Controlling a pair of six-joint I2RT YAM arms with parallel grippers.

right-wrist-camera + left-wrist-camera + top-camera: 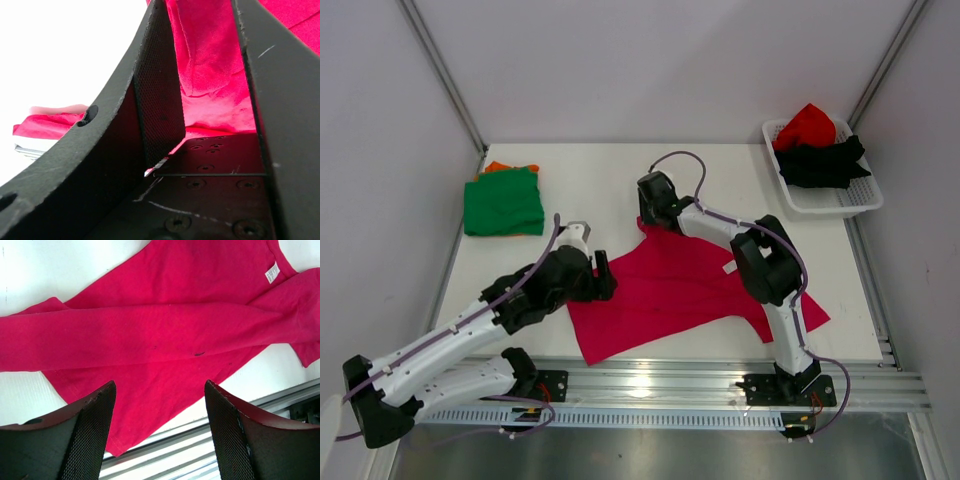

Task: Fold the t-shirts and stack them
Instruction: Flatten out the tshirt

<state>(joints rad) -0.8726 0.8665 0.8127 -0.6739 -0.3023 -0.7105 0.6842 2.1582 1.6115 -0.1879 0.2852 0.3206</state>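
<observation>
Lying flat near the front edge of the surface (600, 170), the pink t-shirt (690, 285) has its far corner between the right hand's part-open fingers. The left hand (610, 275) hangs wide and loose over the shirt's left side, holding nothing.

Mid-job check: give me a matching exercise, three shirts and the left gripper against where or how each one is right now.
1 pink shirt
2 green shirt
3 black shirt
4 left gripper

a in the basket
b open, over the pink shirt's edge
c folded, far left of the table
d spread out in the middle

Pairs: 1-d, 2-c, 3-a, 4-b.
</observation>
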